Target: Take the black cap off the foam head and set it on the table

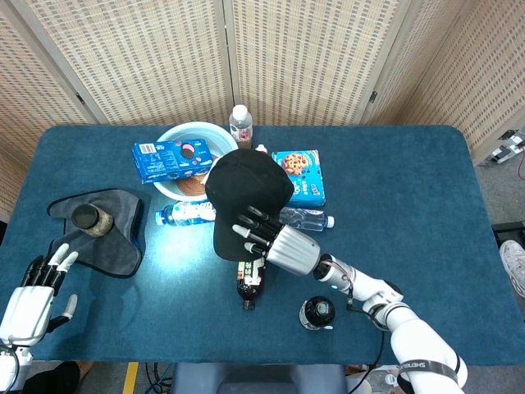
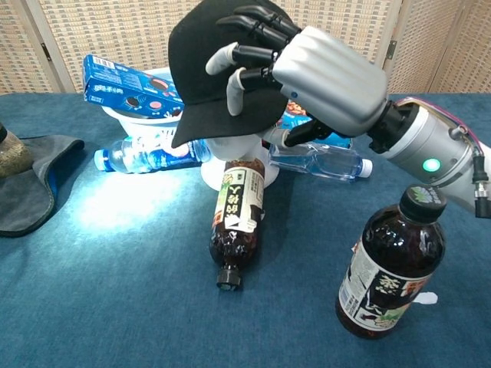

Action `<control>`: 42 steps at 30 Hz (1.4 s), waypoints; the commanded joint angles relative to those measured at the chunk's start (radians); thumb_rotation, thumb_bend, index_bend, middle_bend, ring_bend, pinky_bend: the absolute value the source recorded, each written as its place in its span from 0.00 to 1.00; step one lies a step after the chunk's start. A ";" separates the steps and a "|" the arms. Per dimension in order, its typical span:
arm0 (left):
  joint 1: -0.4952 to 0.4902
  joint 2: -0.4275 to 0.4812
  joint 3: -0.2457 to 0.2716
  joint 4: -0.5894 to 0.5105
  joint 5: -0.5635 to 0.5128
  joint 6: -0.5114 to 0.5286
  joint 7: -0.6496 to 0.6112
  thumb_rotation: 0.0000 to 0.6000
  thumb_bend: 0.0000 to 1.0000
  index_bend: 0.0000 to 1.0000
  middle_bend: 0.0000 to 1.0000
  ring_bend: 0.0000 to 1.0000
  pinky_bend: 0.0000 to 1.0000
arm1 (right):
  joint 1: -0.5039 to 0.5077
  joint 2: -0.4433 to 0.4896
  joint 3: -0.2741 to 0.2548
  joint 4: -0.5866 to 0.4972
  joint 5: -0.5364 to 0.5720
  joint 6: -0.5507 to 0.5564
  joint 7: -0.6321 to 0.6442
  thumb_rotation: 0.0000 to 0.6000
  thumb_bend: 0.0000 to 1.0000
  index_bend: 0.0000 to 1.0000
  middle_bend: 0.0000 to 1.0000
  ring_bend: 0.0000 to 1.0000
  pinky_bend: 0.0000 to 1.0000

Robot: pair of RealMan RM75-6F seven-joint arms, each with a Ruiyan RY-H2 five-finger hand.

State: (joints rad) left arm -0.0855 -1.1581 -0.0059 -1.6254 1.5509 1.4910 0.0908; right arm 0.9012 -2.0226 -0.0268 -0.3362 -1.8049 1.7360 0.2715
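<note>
Blue-carpeted table (image 1: pixel 410 189) in front of woven folding screens. Black cap (image 1: pixel 246 193) sits near table centre, tilted, brim dropped toward 7 o'clock in the chest view, crown up toward 12. Right hand (image 1: pixel 267 238) is at the cap's 5 o'clock edge in the head view; in the chest view its fingers (image 2: pixel 253 46) curl over the crown and brim side with the thumb underneath, grasping the cap. Cap (image 2: pixel 211 69) is plain matte black, soft fabric, curved brim, no logo visible. White foam head (image 2: pixel 230 157) shows only as a pale base under the cap; whether the cap touches it, cannot tell.

Just at 6 o'clock of the cap: dark tea bottle (image 1: pixel 250 283) lying on its side, cap end toward the robot. At 3 o'clock: clear water bottle (image 1: pixel 308 220) lying flat; beyond it a blue cookie box (image 1: pixel 299 174). At 9 o'clock: another water bottle (image 1: pixel 184 213) lying flat. At 11 o'clock: white bowl (image 1: pixel 176 135) with a blue biscuit box (image 1: pixel 168 160) across it. At 12: small upright bottle (image 1: pixel 240 125). Upright dark bottle (image 1: pixel 317 312) near the front edge, beside the right forearm.

Far at 9 o'clock: grey cloth (image 1: pixel 107 234) with a jar (image 1: pixel 86 217) on it. Left hand (image 1: pixel 33 295) hovers over the table's front left corner, fingers spread, holding nothing.
</note>
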 commanded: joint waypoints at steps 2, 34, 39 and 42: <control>-0.001 0.001 0.000 0.000 0.000 -0.001 -0.001 1.00 0.44 0.00 0.00 0.00 0.00 | 0.008 0.008 0.009 -0.008 0.009 0.014 -0.002 1.00 0.51 0.66 0.28 0.06 0.00; 0.001 0.000 0.003 0.005 0.006 0.003 -0.012 1.00 0.44 0.00 0.00 0.00 0.00 | 0.180 0.070 0.254 -0.175 0.184 -0.015 -0.074 1.00 0.51 0.83 0.35 0.09 0.00; 0.002 0.001 0.003 0.007 0.005 0.004 -0.016 1.00 0.44 0.00 0.00 0.00 0.00 | 0.200 0.084 0.298 -0.198 0.208 0.010 -0.065 1.00 0.51 0.83 0.35 0.09 0.00; 0.002 0.001 0.003 0.009 0.006 0.006 -0.020 1.00 0.44 0.00 0.00 0.00 0.00 | 0.206 0.100 0.325 -0.215 0.220 0.035 -0.064 1.00 0.51 0.83 0.35 0.09 0.00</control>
State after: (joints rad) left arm -0.0831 -1.1568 -0.0026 -1.6162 1.5569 1.4967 0.0711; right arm 1.1038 -1.9297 0.2891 -0.5437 -1.5909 1.7633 0.2059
